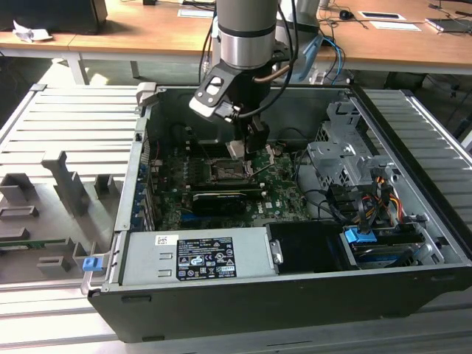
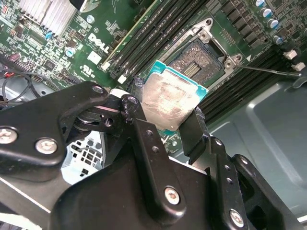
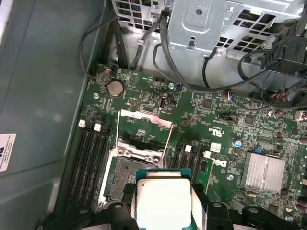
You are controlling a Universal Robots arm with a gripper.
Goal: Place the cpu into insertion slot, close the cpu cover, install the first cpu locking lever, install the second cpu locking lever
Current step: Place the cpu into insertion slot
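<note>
Pinching the cpu (image 2: pixel 175 103) by two opposite edges, the gripper (image 2: pixel 165 111) is opened wide around it, one black finger (image 2: pixel 144 139) pressed to each side. In both wrist views the chip's dull silver face is turned towards the cameras, framed by a teal-green border. It is held level in the first wrist view, cpu (image 3: pixel 163 201) centred between the fingertips of the gripper (image 3: pixel 165 213).

Just beyond the chip, the insertion slot (image 3: pixel 122 177) is left open, its dark contact field exposed. The cpu is carried above it and apart from it, not seated. In the second wrist view only one corner of the insertion slot (image 2: pixel 199 62) is overlapped by the chip.

Past the socket, the cpu cover (image 3: pixel 144 117) is swung up, green board visible through its window. A thin locking lever (image 3: pixel 168 143) is raised beside it; the same lever (image 2: pixel 268 71) is seen as a fine rod in the second wrist view.

Memory slots (image 3: pixel 91 163) are ranged on either side of the socket, and a finned heatsink (image 3: pixel 266 175) is mounted further off. Beyond these, a metal drive cage (image 3: pixel 216 24) is crossed by black cables.

In the exterior view the gripper (image 1: pixel 247 146) is lowered into the open computer case (image 1: pixel 295 310), with the cpu (image 1: pixel 236 149) held just above the insertion slot (image 1: pixel 223 171).
</note>
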